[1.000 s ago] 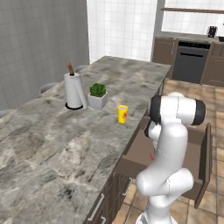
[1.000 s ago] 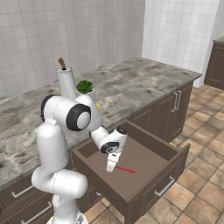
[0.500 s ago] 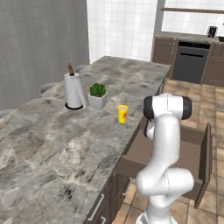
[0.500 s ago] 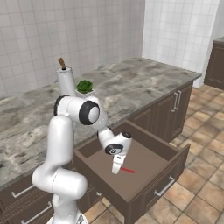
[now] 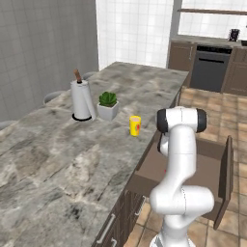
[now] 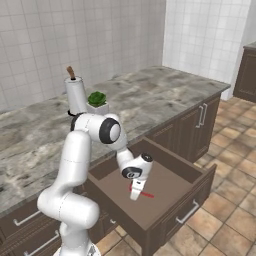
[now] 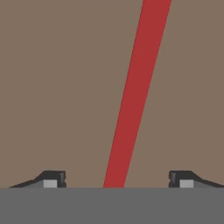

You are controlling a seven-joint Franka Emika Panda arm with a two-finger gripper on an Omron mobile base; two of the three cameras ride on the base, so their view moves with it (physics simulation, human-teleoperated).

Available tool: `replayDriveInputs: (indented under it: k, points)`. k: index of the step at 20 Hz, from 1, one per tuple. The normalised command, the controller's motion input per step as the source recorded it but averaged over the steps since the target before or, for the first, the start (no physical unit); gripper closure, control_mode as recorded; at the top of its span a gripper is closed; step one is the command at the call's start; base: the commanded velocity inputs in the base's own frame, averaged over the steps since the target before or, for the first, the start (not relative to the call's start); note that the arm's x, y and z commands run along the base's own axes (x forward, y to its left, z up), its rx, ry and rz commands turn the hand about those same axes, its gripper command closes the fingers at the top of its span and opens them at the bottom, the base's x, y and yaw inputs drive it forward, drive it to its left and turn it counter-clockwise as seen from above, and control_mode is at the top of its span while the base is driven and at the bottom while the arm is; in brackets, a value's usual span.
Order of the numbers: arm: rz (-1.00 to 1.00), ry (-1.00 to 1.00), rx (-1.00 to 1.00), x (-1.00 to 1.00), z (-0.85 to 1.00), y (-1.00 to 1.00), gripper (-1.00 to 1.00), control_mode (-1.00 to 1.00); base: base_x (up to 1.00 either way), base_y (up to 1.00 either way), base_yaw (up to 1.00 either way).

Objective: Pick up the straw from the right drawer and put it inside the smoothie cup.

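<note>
Lowered since a second ago, the hand (image 6: 135, 195) stands wide open astride the thin red straw (image 7: 133, 94), empty, ready to close.

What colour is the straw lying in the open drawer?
Red. The straw shows best in the hand view, against the drawer's brown floor.

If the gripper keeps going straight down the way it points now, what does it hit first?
Most likely the straw, which lies flat between the fingertips of the open gripper, and right beneath it the floor of the right drawer. Depth is hard to judge.
</note>
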Motion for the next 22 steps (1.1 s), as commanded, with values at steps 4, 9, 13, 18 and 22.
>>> replayDriveInputs:
  k: [4, 9, 13, 18, 22]
  points:
    - [-0.04, 0.0, 0.0, 0.27, -0.48, 0.0, -1.0, -1.0, 0.0, 0.0, 0.0]
    - [-0.06, 0.0, -0.03, 0.01, -0.55, 0.0, 1.0, -1.0, 0.0, 0.0, 0.0]
    - [-0.13, 0.01, -0.03, 0.0, -0.49, 0.0, 1.0, -1.0, 0.0, 0.0, 0.0]
    - [-0.18, 0.02, 0.0, -0.19, -0.08, -0.16, 1.0, -1.0, 0.0, 0.0, 0.0]
    - [-0.17, 0.02, 0.02, -0.39, 0.2, -0.32, 1.0, -1.0, 0.0, 0.0, 0.0]
